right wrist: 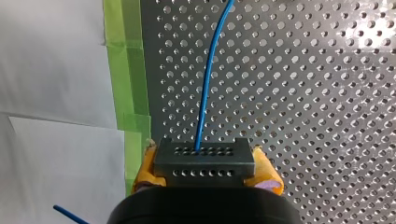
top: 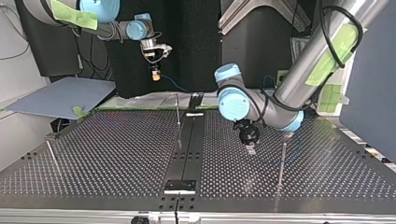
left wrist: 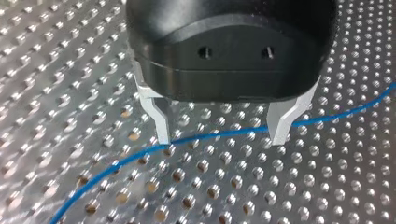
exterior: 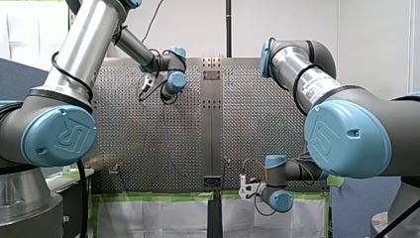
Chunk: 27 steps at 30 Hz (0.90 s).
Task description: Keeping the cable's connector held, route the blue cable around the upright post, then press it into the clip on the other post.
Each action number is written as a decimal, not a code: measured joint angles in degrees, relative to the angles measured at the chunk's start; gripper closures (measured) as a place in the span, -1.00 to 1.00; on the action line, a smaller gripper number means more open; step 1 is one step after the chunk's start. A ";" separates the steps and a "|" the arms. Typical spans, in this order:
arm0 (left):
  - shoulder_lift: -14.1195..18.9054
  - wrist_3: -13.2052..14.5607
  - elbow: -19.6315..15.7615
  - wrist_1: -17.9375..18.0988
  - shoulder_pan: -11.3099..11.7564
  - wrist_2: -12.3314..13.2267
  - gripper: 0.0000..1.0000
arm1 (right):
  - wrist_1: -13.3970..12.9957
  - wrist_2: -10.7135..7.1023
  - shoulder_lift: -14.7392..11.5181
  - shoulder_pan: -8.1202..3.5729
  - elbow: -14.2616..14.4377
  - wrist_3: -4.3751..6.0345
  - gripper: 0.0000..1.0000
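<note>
A thin blue cable [left wrist: 107, 168] lies on the perforated table and runs across under both metal fingertips of my left gripper [left wrist: 222, 133], which stands open just above it. My left gripper [top: 251, 148] hangs low over the table beside a thin upright post [top: 282, 161]. My right gripper [right wrist: 205, 172] has its yellow pads shut on the dark grey connector [right wrist: 204, 156]. From the connector the cable [right wrist: 205, 93] leads ahead over the table. In the top view my right gripper [top: 155, 73] is held high past the table's far edge.
Another slim post [top: 178, 109] stands near the far middle and a third post [top: 52, 156] at the top view's left. A black rail [top: 189, 149] runs down the table's middle to a bracket [top: 180, 185]. Green tape [right wrist: 126, 93] lines the table's edge.
</note>
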 joint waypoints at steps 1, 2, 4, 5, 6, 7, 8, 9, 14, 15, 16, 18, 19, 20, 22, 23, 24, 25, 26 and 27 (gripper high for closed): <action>-0.25 0.41 0.00 0.04 -0.11 0.06 -0.98 | 0.00 0.00 0.01 0.00 0.00 0.01 1.00; -0.50 1.00 0.00 0.08 -0.26 0.07 -0.98 | 0.00 0.00 0.01 0.00 0.01 0.02 1.00; -0.73 1.92 0.00 0.23 -0.45 -0.12 -0.98 | 0.00 0.00 0.02 -0.01 0.01 0.03 1.00; -0.81 2.54 0.00 0.40 -0.51 -0.45 -0.98 | -0.01 0.00 0.02 0.00 0.01 0.04 1.00; -0.85 2.99 0.00 0.58 -0.54 -0.76 -0.98 | -0.01 0.00 0.02 -0.01 0.01 0.04 1.00; -0.88 3.42 0.00 0.81 -0.54 -1.08 -0.98 | -0.01 0.01 0.02 -0.01 0.01 0.04 1.00; -0.91 3.97 0.01 1.18 -0.54 -1.54 -0.98 | 0.00 0.00 0.02 0.00 0.01 0.04 1.00; -0.93 4.36 0.01 1.47 -0.55 -1.88 -0.98 | -0.01 0.00 0.02 -0.01 0.02 0.04 1.00; -0.96 6.55 0.01 2.63 -0.62 -3.95 -0.98 | -0.04 0.00 0.02 -0.01 0.01 0.04 1.00; -0.96 6.96 0.01 2.75 -0.62 -4.24 -0.98 | -0.06 0.00 0.02 0.00 0.02 0.04 1.00; -0.97 7.39 0.00 2.84 -0.63 -4.47 -0.98 | -0.07 0.00 0.03 -0.01 0.01 0.04 1.00; -0.98 8.40 0.01 2.95 -0.63 -4.77 -0.98 | -0.11 0.00 0.03 -0.01 0.02 0.04 1.00; -0.98 8.83 0.01 2.99 -0.63 -4.79 -0.98 | -0.12 0.00 0.03 -0.01 0.01 0.05 1.00; -1.06 9.40 0.01 3.07 -0.63 -4.70 -0.98 | -0.14 0.00 0.03 0.00 0.01 0.05 1.00; -1.23 10.23 0.01 3.26 -0.65 -4.48 -0.98 | -0.16 0.00 0.05 0.00 0.01 0.06 1.00; -1.34 10.82 0.01 3.45 -0.68 -4.37 -0.98 | -0.16 0.00 0.06 -0.01 0.02 0.05 1.00; -1.42 11.29 0.01 3.57 -0.71 -4.30 -0.98 | -0.18 0.00 0.07 -0.01 0.02 0.05 1.00; -1.49 11.77 0.01 3.68 -0.75 -4.25 -0.98 | -0.17 0.00 0.09 0.00 0.02 0.06 1.00; -1.57 12.33 0.01 3.81 -0.80 -4.19 -0.98 | -0.16 0.00 0.09 0.00 0.02 0.05 1.00; -1.61 12.65 0.01 3.94 -0.85 -4.18 -0.98 | -0.14 0.00 0.09 0.00 0.02 0.05 1.00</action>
